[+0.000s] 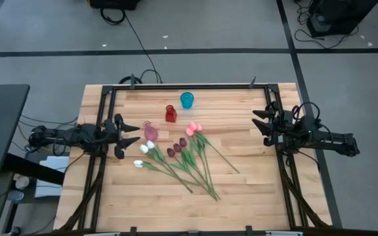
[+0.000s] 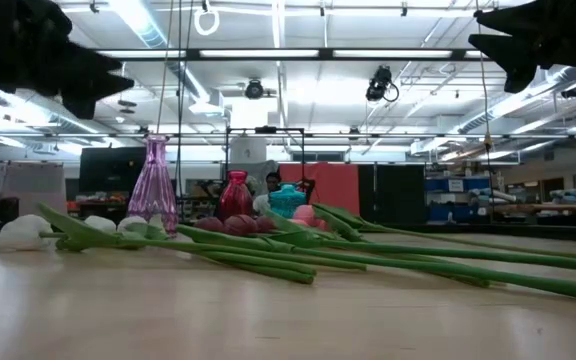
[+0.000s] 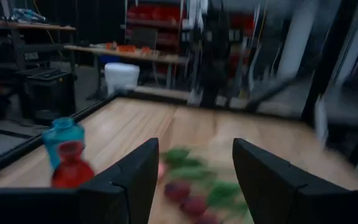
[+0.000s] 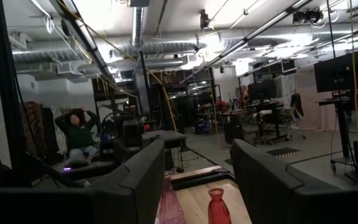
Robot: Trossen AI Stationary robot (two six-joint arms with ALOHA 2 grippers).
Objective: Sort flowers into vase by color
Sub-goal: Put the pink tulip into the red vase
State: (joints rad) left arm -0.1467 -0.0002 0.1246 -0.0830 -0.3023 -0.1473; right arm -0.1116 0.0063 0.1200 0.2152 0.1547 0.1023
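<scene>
Wood table [image 1: 254, 190], flowers [image 1: 182, 157] flat, both arms raised, jaws apart

Wooden bench [image 1: 241, 190], pale planks, edged by a dark metal frame [image 1: 195, 85]. Grey floor [image 1: 195, 33] beyond, black cables [image 1: 136, 46] trailing across it. A dark case [image 1: 2, 124] sits off the left edge. Far back in the room a person [image 4: 76, 140] sits, arms raised behind the head (seen past shelving).

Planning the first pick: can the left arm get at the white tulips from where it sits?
Probably yes. The left gripper is open beside the white tulips, with nothing between; the pink vase stands just past them.
</scene>
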